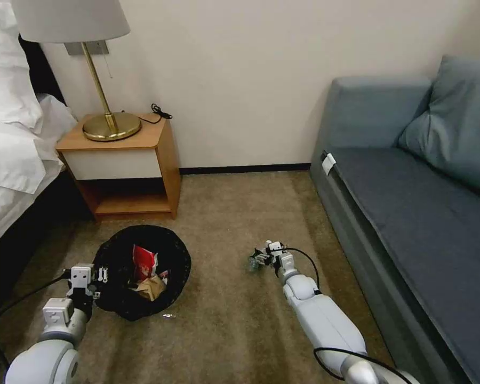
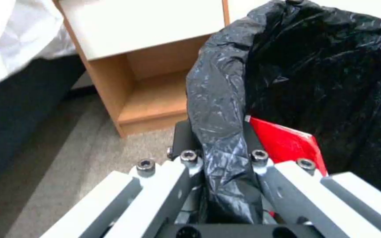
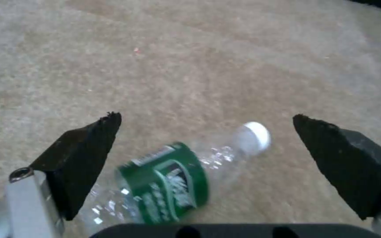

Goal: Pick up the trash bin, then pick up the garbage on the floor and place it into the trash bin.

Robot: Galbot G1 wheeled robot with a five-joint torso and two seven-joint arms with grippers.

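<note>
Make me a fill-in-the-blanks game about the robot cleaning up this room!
1. The left gripper is shut on the crinkly black ____ lining the small round trash bin.
2. The small clear plastic bottle lies on the carpet below the open fingers of the ____ gripper.
3. The bottle's label is ____.
4. The red-and-white packet lies inside the ____.

Missing words: bag; right; green; bin

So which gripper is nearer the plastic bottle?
Right. The right gripper is open above the plastic bottle on the carpet; the left gripper is away, clamped on the trash bin rim.
</note>
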